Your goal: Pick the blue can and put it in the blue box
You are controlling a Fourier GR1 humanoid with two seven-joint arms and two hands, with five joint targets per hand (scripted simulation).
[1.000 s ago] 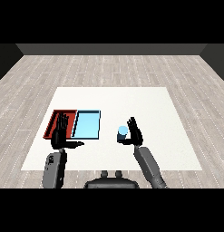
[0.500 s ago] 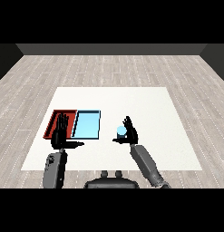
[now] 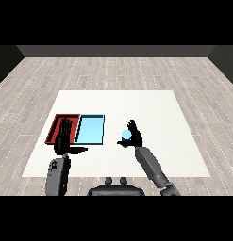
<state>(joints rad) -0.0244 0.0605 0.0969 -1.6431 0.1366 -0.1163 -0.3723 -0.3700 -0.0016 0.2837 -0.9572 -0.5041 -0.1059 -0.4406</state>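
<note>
A white desk [image 3: 151,106] on grey plank floor. The right hand [image 3: 134,136] curls its fingers round the blue can [image 3: 126,135], at three o'clock from the blue tray [image 3: 90,129]. Grasp step; next, lift and carry toward nine o'clock. Left hand [image 3: 62,141] fingers spread.

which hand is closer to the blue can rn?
Right. The right hand is against the blue can, fingers curling round it. The left hand is far off, over the red tray.
</note>
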